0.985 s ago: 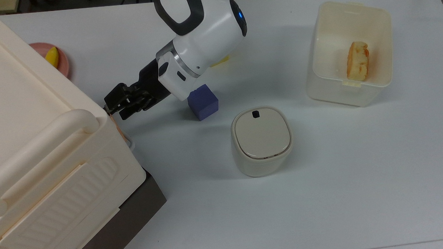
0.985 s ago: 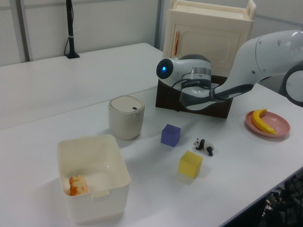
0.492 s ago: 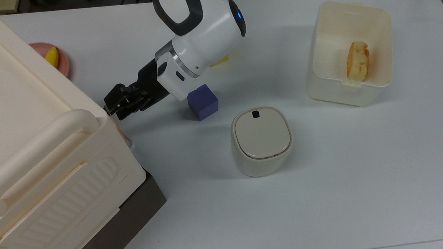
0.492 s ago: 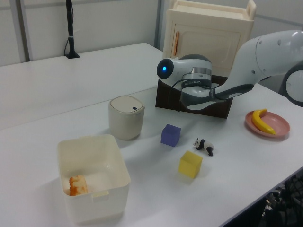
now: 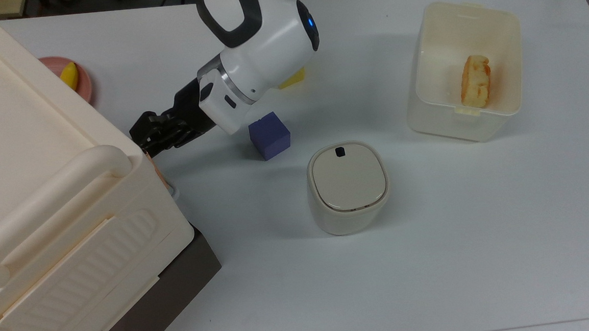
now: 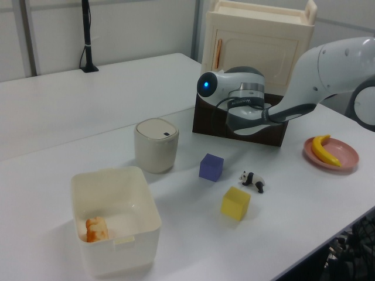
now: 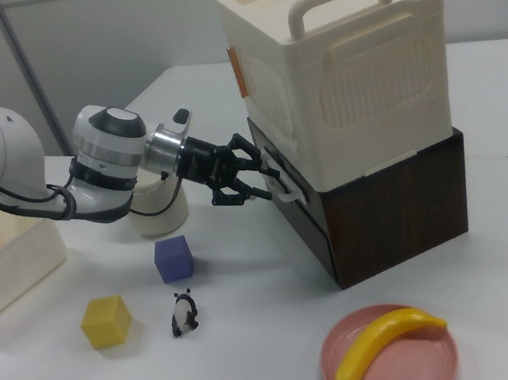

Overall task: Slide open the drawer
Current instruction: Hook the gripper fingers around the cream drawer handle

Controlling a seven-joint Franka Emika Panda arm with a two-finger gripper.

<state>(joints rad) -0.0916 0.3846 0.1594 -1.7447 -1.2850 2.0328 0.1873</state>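
Right view: the cream cabinet sits on the dark brown drawer, which is not yet slid out. Fingers spread, the gripper meets the white loop handle. Close squarely on it, then pull straight outward.

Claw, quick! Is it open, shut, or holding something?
Claw: open, fingers spread right at the drawer's white loop handle, not yet holding it.
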